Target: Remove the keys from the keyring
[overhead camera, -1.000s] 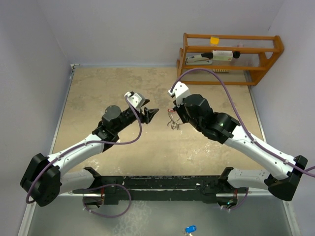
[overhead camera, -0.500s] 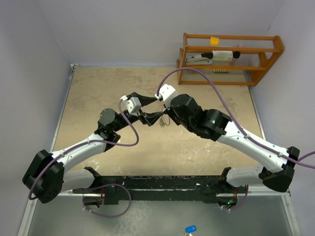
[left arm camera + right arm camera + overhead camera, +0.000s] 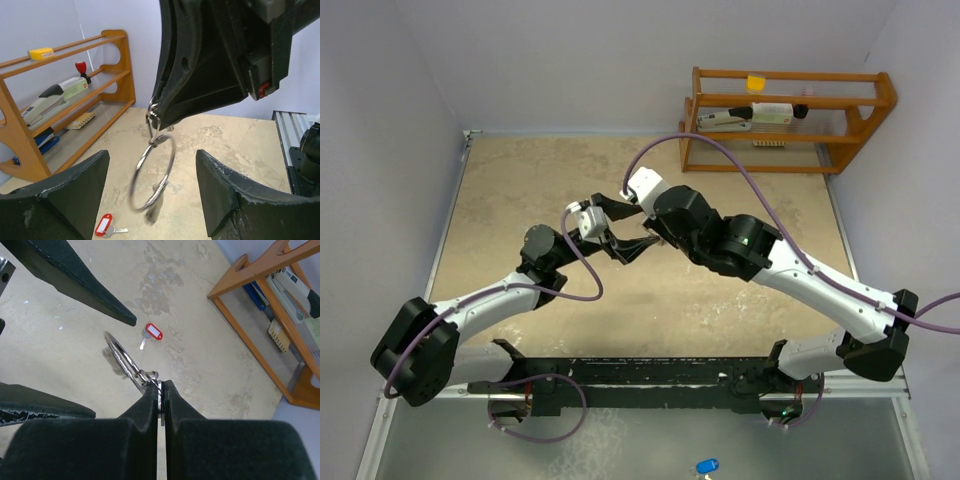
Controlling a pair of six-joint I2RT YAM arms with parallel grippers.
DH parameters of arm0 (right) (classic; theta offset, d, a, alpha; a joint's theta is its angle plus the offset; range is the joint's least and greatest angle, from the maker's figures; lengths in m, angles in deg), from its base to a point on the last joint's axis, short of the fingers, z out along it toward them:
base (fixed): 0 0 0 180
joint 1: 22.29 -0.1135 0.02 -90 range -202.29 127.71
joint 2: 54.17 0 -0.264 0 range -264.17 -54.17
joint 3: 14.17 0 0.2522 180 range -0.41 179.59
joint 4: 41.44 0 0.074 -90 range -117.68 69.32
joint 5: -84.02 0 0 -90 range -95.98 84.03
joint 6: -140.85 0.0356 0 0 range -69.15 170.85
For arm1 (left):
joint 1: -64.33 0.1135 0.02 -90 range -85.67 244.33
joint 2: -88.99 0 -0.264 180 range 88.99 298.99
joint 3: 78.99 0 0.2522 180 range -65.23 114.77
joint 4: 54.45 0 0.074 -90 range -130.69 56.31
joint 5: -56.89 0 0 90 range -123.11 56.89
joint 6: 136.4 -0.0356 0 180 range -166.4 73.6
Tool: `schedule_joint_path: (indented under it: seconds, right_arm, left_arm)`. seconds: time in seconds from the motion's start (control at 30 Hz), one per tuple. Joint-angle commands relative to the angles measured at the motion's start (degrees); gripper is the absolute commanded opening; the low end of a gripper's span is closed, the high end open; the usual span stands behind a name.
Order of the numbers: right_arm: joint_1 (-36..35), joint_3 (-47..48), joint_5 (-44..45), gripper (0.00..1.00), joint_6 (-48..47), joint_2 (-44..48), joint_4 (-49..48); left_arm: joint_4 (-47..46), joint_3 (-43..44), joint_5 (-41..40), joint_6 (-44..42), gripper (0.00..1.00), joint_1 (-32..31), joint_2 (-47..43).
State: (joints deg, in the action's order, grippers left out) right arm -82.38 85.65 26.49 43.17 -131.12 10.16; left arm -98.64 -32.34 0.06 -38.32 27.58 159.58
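Observation:
My right gripper (image 3: 161,384) is shut on a thin flat metal piece, apparently a key's, and the silver keyring (image 3: 120,355) hangs from it by a small link above the table. In the left wrist view the keyring (image 3: 173,152) dangles between the spread fingers of my open left gripper (image 3: 150,160), touching neither. From above, the left gripper (image 3: 630,245) and right gripper (image 3: 655,237) meet tip to tip mid-table. The red-tagged key (image 3: 152,333) lies loose on the table, also in the left wrist view (image 3: 104,225). No black tag shows clearly.
A wooden rack (image 3: 785,120) with a stapler, a stamp and other small office items stands at the back right, also in the left wrist view (image 3: 65,100). A purple cable (image 3: 720,150) loops over the right arm. Grey walls enclose the beige table (image 3: 520,190).
The right gripper has carried the keyring leftward to the left gripper. The left arm has swung inward, and its open fingers now flank the ring.

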Motion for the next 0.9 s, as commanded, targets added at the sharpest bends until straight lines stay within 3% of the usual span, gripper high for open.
schedule_joint_path:
  seconds: [0.0, 0.47, 0.7, 0.87]
  right_arm:
    - [-0.99, 4.22, 3.82, 0.00, -2.83, -0.66, 1.82]
    - [-4.45, 10.17, 9.22, 0.00, -6.13, -4.90, 6.19]
    - [-4.94, 9.67, 8.84, 0.00, -6.08, -4.45, 5.23]
    - [-5.16, 9.66, 9.10, 0.00, -6.01, -4.26, 5.53]
  left_arm:
    - [-7.39, -0.40, 2.30, 2.23, 0.68, 0.24, 1.01]
    - [-21.88, -1.05, 1.32, 9.38, 0.68, 0.28, 7.86]
    - [-28.86, -1.05, 2.15, 14.03, 0.53, 0.28, 10.33]
    - [-29.30, -0.67, 2.57, 14.59, 0.50, 0.28, 10.63]
